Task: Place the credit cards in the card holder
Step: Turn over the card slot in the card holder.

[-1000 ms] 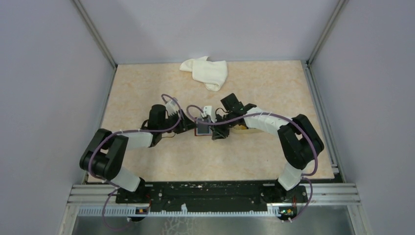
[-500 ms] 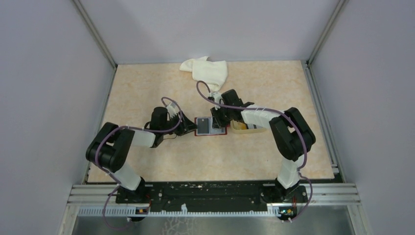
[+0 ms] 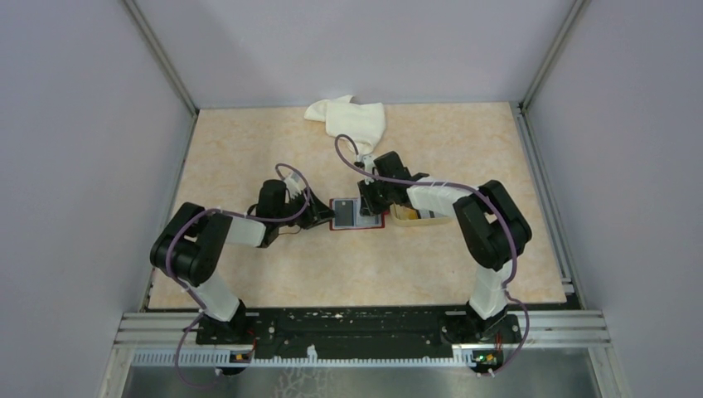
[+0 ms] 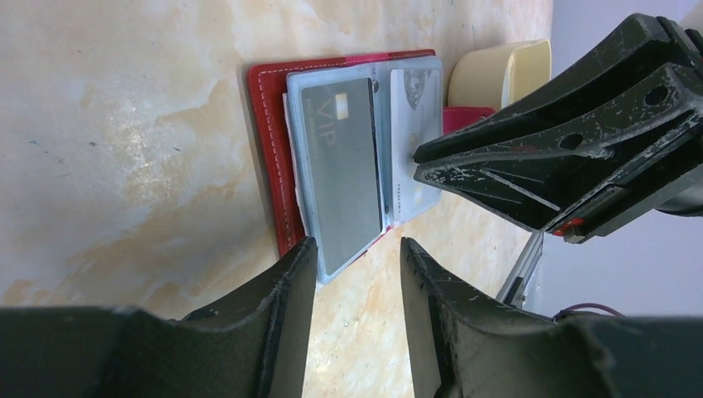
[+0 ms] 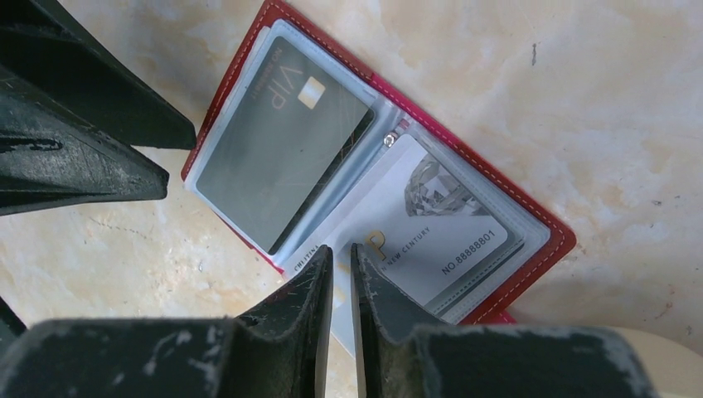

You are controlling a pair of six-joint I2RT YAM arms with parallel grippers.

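Card holder: the card holder (image 5: 381,166) lies open and flat on the table (image 3: 249,157), straight ahead of both sets of jaws, which face each other across it.
White card: I see the white card (image 5: 439,224) on the half nearer my right jaws. Most of it is in the clear sleeve, and its near end seems to poke out toward those jaws.
Grey card: the grey card (image 5: 278,157) looks fully seated in the other half, on the left jaws' side.
Long axis: the white card runs lengthwise away from the right jaws, ahead and a little to their right, parallel to the fold.
Right gripper: my right gripper (image 5: 341,253) has its jaws almost together with only a thin slit between them. The tips are at the card's near end. I cannot tell whether they pinch it or only rest on it.
Left gripper: my left gripper (image 4: 352,249) has its jaws apart and clamps nothing. The holder's near corner sits just ahead of the gap.
Nearer arm: the right.
Next move, as I judge it: I push forward along that long axis while the left jaws brace the grey card's side.
Risk: the holder may slide along the fold.
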